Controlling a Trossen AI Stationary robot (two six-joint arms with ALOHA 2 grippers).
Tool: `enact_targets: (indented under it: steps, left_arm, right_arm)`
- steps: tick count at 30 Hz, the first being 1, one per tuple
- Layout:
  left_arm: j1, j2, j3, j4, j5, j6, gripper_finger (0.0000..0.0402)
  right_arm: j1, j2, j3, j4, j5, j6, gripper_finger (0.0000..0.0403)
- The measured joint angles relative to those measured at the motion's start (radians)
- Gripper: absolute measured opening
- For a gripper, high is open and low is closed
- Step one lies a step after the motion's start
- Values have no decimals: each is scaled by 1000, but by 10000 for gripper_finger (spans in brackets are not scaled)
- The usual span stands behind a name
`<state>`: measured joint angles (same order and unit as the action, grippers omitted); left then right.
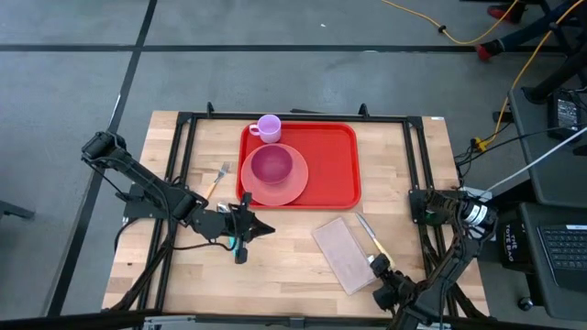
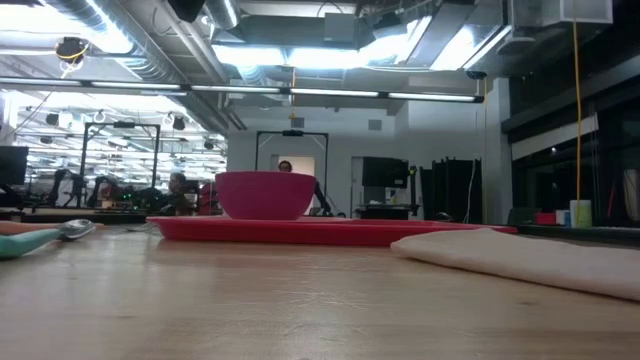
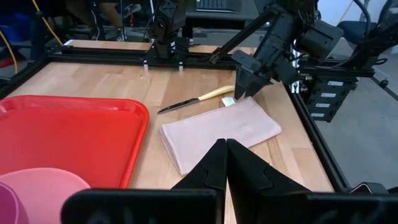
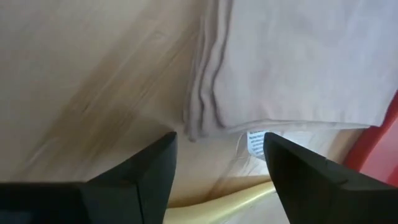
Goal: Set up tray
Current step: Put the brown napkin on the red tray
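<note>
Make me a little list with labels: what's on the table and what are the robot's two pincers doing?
tray: red tray, far middle of the table
on tray: pink plate with a bowl on it, cup behind
left of tray: fork
in front of tray: folded napkin, knife beside it
left pincer: shut, empty, near the tray's front left corner
right pincer: open, at the napkin's near end by the knife

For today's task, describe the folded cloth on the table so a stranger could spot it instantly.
Start at the red tray in the middle of the wooden table. Off its near right corner lies the napkin, a pale pinkish folded rectangle. The yellow-handled knife beside it is thin and hard; the napkin is broad, soft and flat.
</note>
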<state>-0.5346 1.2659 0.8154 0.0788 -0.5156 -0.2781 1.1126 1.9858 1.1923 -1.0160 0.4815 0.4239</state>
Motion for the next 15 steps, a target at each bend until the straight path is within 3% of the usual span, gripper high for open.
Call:
enact_targets:
  steps: [9,15]
  left_arm:
    - [0,0,0,0,0,0,5]
    - [0,0,0,0,0,0,1]
  right_arm:
    - [0,3,3,29,50,-65,243]
    - [0,6,2,42,72,-64,221]
